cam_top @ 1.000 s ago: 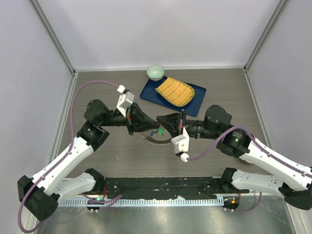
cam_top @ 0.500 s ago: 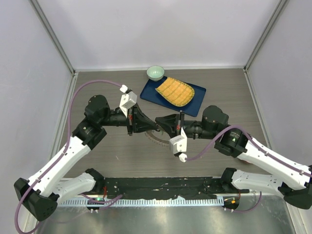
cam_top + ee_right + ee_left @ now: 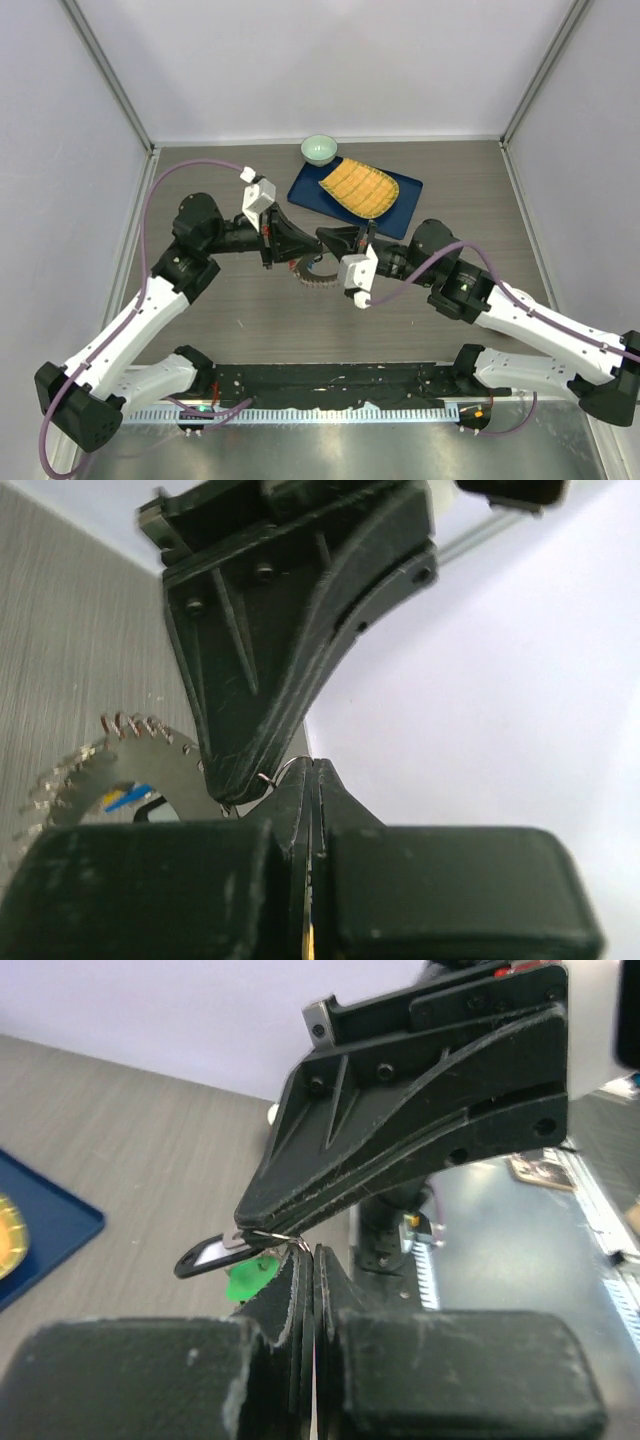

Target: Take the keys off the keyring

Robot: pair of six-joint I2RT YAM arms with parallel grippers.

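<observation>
Gripping keyring wire w/ L hand & R hand, both clenched tip-to-tip, keys fanned below.

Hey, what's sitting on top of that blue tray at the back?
A yellow ridged mat lies on the blue tray, covering its middle; anything beneath the mat is hidden.

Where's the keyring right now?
In the top view, the keyring is at centre, where the left end effector and right end effector meet, nearer than the blue tray.
</observation>
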